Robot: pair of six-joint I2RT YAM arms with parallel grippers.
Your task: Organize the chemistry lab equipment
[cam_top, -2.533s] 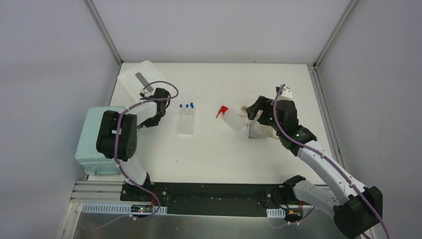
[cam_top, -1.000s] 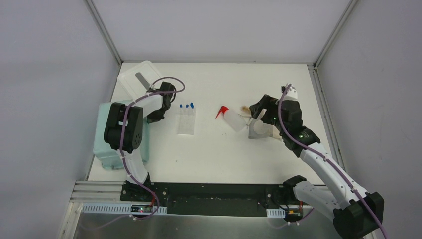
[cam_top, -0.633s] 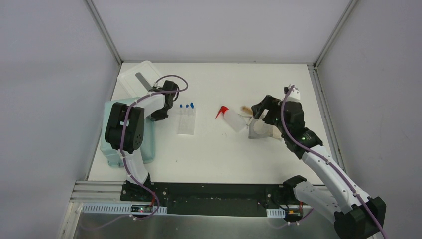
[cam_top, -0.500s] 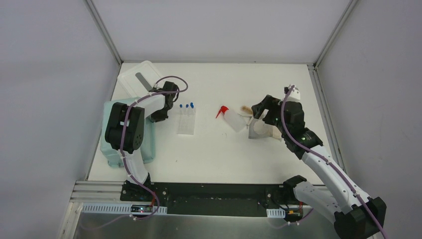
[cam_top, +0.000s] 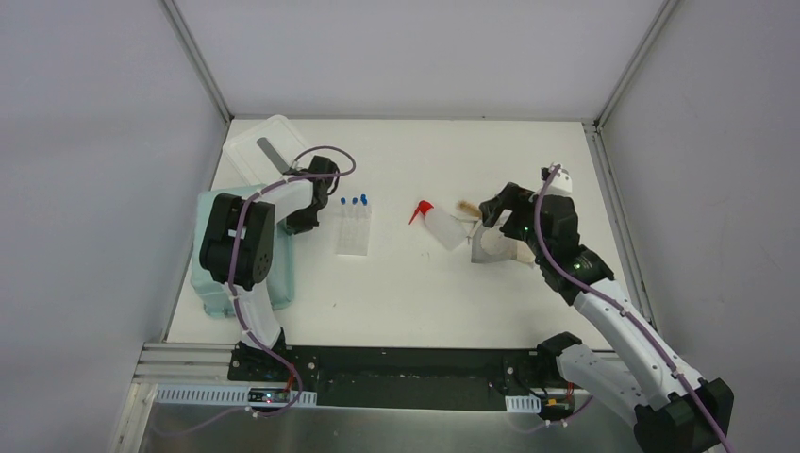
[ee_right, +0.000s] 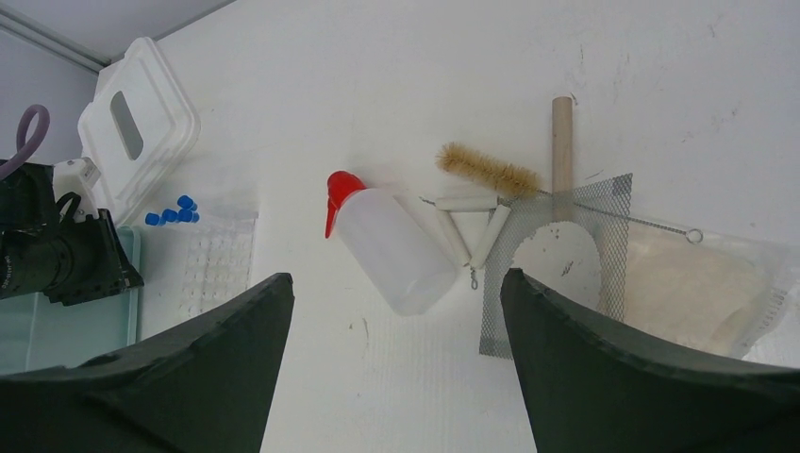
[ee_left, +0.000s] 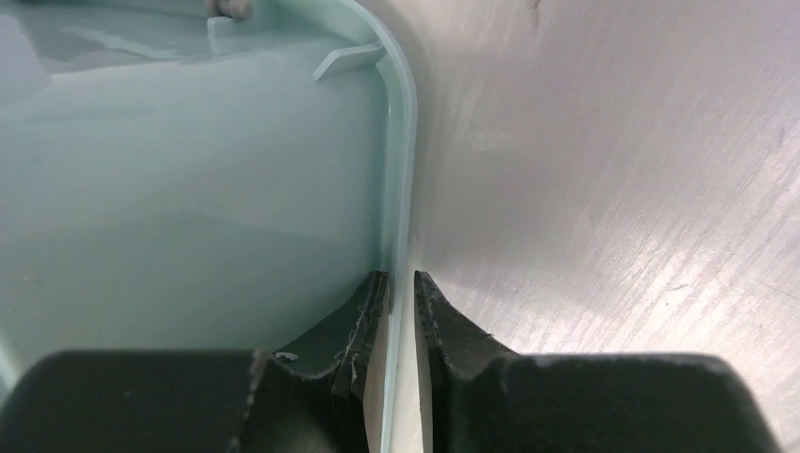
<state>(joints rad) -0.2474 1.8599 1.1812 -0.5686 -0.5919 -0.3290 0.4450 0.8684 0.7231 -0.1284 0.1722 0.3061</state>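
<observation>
Top external view had the white squeeze bottle with red spout (cam_top: 441, 226) lying on its side near the middle of the white table (cam_top: 406, 283), the spout aimed toward the front and to the left. Just to its right lay a wire triangle sleeved in short white tubes (ee_right: 469, 222), then a grey wire mesh square with a pale round centre (ee_right: 566, 269) that overlapped a clear plastic bag (ee_right: 698, 283). A tan bristle brush (ee_right: 486, 173) and a plain wooden stick (ee_right: 561, 142) lay at the mesh's far edge.

Well to the left of the bottle lay the clear rectangular tube rack (cam_top: 353, 229), flat on the table. The small clear blue-capped tubes (cam_top: 355, 200) had their caps bunched at its far end. The white plastic lid (cam_top: 259, 151) lay angled in the far left corner.

The right gripper (cam_top: 492, 206) hung above the bottle and mesh, its jaws spread wide and nothing between them.

The left gripper (ee_left: 401, 288) was down at the pale teal plastic bin (cam_top: 283, 278) by the table's left edge. One finger was inside the wall and one outside, both close against the rim (the wrist view showed only a sliver of space). I could not tell whether they clamped it or merely straddled it.
</observation>
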